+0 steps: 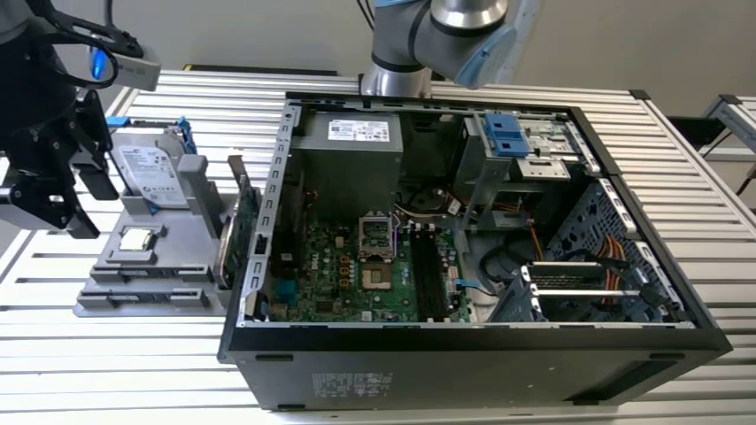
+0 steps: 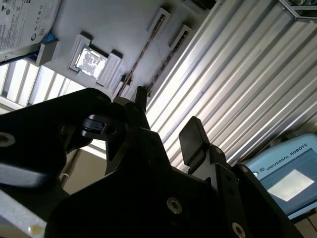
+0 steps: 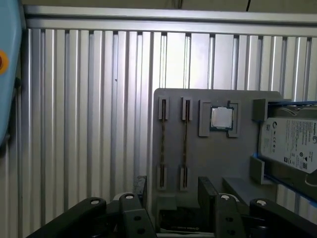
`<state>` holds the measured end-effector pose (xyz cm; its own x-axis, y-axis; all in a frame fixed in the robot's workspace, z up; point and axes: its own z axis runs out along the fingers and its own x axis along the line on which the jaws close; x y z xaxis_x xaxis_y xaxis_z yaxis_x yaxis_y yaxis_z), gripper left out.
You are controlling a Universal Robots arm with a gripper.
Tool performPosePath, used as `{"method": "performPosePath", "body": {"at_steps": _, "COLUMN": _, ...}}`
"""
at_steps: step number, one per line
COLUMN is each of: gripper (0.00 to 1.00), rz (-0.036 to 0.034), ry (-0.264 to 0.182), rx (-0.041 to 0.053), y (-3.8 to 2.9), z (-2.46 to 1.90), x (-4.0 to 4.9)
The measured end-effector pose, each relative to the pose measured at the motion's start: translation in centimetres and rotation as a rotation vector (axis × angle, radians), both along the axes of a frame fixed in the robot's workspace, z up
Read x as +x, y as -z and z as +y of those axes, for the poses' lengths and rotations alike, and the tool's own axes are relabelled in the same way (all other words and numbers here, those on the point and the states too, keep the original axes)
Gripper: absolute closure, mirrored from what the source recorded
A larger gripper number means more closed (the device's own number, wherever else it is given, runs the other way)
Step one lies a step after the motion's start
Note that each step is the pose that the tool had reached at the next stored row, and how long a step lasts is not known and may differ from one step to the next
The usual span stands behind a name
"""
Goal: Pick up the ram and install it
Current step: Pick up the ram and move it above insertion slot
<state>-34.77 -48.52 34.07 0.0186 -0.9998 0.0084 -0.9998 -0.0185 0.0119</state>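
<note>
First wrist view: the ram, a thin circuit-board stick seen edge-on (image 3: pixel 162 144), stands beside a second stick (image 3: pixel 185 144) in a grey slotted holder (image 3: pixel 218 158). The black fingers (image 3: pixel 207 188) hover spread open and empty. The best approach is probably to centre on one stick, grip squarely and lift straight. The holder also carries one silver processor chip (image 3: pixel 221 118) and one hard drive (image 3: pixel 290 141). In the exterior view it sits at nine o'clock of the one open black computer case (image 1: pixel 473 363) on the ribbed metal surface (image 1: pixel 119 372).

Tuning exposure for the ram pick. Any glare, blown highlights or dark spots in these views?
Second wrist view: the ribbed table beside the holder is washed out near white, the processor glares, and the gripper is a dark, blurred silhouette. First wrist view: even light, holder and processor read cleanly. Exterior view: bright sheen on the ribbed table, while the inside of the computer case sits in shade.
</note>
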Motion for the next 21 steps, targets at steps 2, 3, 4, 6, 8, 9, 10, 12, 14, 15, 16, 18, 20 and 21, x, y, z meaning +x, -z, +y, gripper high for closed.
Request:
{"method": "performPosePath", "body": {"at_steps": 2, "gripper": 0.0, "rz": 0.0, "ry": 0.0, "rx": 0.0, "y": 0.12, "z": -0.04, "x": 0.01}}
{"method": "performPosePath", "body": {"at_steps": 3, "gripper": 0.0, "rz": 0.0, "ry": 0.0, "rx": 0.0, "y": 0.19, "z": -0.06, "x": 0.01}}
{"method": "performPosePath", "body": {"at_steps": 4, "gripper": 0.0, "rz": 0.0001, "ry": 0.0, "rx": -0.0001, "y": 0.23, "z": -0.07, "x": 0.01}}
{"method": "performPosePath", "body": {"at_steps": 6, "gripper": 0.0, "rz": 0.0, "ry": 0.0, "rx": 0.0, "y": 0.37, "z": -0.11, "x": 0.01}}
{"method": "performPosePath", "body": {"at_steps": 8, "gripper": 0.0, "rz": 0.0, "ry": 0.0, "rx": 0.0, "y": 0.5, "z": -0.14, "x": 0.01}}
{"method": "performPosePath", "body": {"at_steps": 9, "gripper": 0.0, "rz": 0.0001, "ry": 0.0, "rx": 0.0, "y": 0.56, "z": -0.15, "x": 0.01}}
{"method": "performPosePath", "body": {"at_steps": 10, "gripper": 0.0, "rz": 0.0001, "ry": 0.0, "rx": -0.0001, "y": 0.62, "z": -0.16, "x": 0.01}}
{"method": "performPosePath", "body": {"at_steps": 12, "gripper": 0.0, "rz": 0.0001, "ry": 0.0, "rx": 0.0, "y": 0.75, "z": -0.18, "x": 0.01}}
{"method": "performPosePath", "body": {"at_steps": 14, "gripper": 0.0, "rz": 0.0001, "ry": 0.0, "rx": 0.0, "y": 0.89, "z": -0.19, "x": 0.01}}
{"method": "performPosePath", "body": {"at_steps": 15, "gripper": 0.0, "rz": 0.0001, "ry": 0.0, "rx": -0.0001, "y": 0.95, "z": -0.2, "x": 0.01}}
{"method": "performPosePath", "body": {"at_steps": 16, "gripper": 0.0, "rz": 0.0, "ry": 0.0, "rx": 0.0, "y": 1.03, "z": -0.21, "x": 0.01}}
{"method": "performPosePath", "body": {"at_steps": 18, "gripper": 0.0, "rz": 0.0001, "ry": -0.001, "rx": 0.0, "y": 1.15, "z": -0.21, "x": 0.01}}
{"method": "performPosePath", "body": {"at_steps": 20, "gripper": 0.0, "rz": 0.0001, "ry": -0.001, "rx": -0.0001, "y": 1.28, "z": -0.22, "x": 0.01}}
{"method": "performPosePath", "body": {"at_steps": 21, "gripper": 0.0, "rz": 0.0001, "ry": -0.001, "rx": -0.0001, "y": 1.35, "z": -0.22, "x": 0.01}}
